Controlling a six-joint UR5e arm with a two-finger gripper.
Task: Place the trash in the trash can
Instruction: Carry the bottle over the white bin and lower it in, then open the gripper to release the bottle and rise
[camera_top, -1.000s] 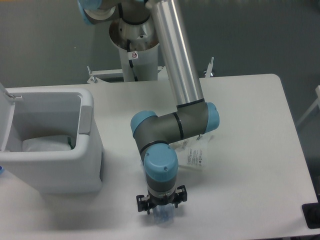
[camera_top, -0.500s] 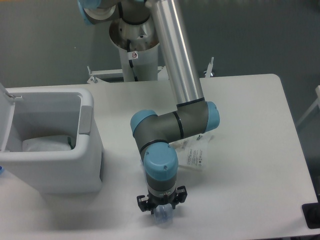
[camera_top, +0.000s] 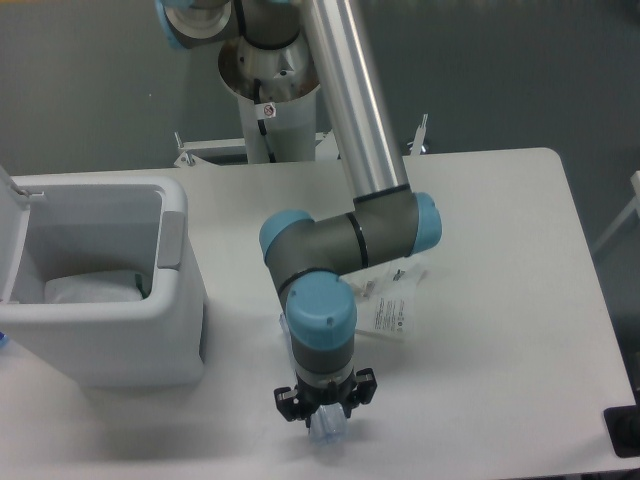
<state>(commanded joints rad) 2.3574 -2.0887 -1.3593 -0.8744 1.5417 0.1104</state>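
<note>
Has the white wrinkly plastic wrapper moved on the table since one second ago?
No. The white wrinkly plastic wrapper lies at the same place relative to the pale grey-white plastic trash bin; only the arm above it shifted.

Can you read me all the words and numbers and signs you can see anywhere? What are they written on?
None of it can be read.
Wrapper, beside the arm: small black print, too tiny and blurred to read.
Sticker on the robot's white base post: a little round red and black sign, too small to make out.
Bottle under the claw: no label or letters show.
Trash can: no writing visible.
</note>
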